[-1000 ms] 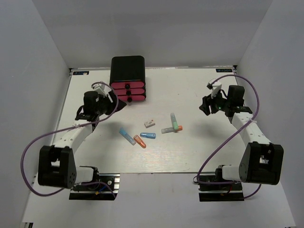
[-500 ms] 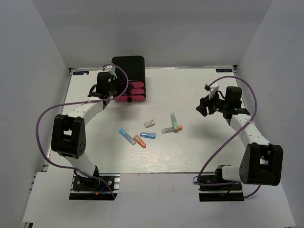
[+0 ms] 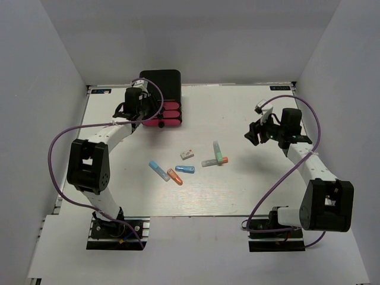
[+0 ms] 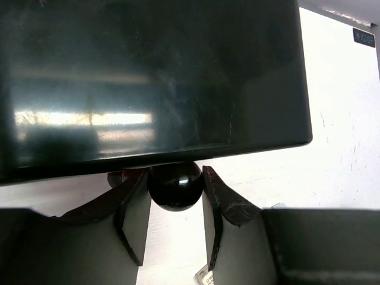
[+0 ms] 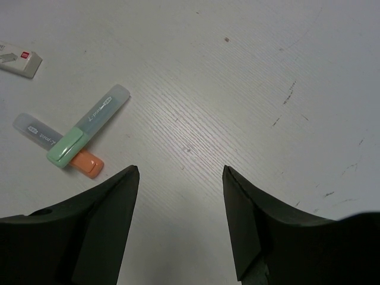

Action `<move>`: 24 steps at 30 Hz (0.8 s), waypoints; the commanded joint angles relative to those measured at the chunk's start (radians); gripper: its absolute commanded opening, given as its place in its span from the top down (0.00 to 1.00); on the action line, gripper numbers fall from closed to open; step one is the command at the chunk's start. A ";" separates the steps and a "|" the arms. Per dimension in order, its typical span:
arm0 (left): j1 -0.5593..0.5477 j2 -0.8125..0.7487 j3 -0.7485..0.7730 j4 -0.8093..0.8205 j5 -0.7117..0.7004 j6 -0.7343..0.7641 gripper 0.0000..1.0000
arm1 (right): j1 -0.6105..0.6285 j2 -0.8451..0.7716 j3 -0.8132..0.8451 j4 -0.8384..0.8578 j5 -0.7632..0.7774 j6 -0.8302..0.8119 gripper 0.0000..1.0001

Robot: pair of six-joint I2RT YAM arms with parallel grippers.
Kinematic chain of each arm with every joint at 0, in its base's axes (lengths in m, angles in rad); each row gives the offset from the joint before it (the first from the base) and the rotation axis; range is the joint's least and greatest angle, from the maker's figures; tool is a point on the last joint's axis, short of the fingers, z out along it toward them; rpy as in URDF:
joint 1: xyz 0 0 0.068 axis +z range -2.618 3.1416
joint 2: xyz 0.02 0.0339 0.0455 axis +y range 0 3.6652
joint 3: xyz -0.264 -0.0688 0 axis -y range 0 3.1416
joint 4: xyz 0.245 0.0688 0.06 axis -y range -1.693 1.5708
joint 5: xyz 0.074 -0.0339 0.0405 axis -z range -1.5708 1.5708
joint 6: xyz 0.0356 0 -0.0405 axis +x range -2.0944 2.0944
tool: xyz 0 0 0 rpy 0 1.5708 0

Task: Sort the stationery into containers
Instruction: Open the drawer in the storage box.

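The black cabinet (image 3: 159,83) stands at the back left with three pink-red drawers (image 3: 173,114). My left gripper (image 3: 149,109) is at the drawer fronts. In the left wrist view my left gripper (image 4: 175,190) is shut on a black round knob (image 4: 175,189) just under the cabinet's top (image 4: 148,77). On the table lie a light blue piece (image 3: 157,168), an orange piece (image 3: 174,176), a blue piece (image 3: 184,169), a white eraser (image 3: 187,154) and crossed green (image 3: 219,153) and grey (image 3: 209,162) pieces. My right gripper (image 3: 255,134) is open and empty, to the right of them (image 5: 181,172).
The right wrist view shows the eraser (image 5: 18,60), the green piece (image 5: 89,124) and the grey-and-orange piece (image 5: 56,145) to the left of my fingers. White walls enclose the table (image 3: 237,190) on three sides. The lowest drawer's knob (image 3: 161,125) is uncovered.
My left arm swung from the table's left part up to the cabinet and its gripper now sits on a drawer knob. My right gripper shifted slightly left.
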State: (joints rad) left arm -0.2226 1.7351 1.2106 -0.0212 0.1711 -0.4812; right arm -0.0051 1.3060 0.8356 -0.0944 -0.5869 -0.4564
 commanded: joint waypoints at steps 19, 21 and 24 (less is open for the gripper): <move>-0.026 -0.296 -0.283 -0.025 0.018 0.029 0.23 | 0.181 0.041 0.005 -0.258 -0.183 -0.521 0.10; -0.026 -0.305 -0.273 -0.036 0.018 0.029 0.16 | 0.218 0.085 0.036 -0.214 -0.114 -0.463 0.12; -0.026 -0.339 -0.273 -0.062 0.018 0.039 0.14 | 0.281 0.171 0.117 -0.196 -0.016 -0.284 0.27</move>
State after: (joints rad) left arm -0.2462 1.4696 0.9321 -0.0555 0.1902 -0.4599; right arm 0.2192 1.4143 0.8532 -0.3374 -0.6830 -0.8768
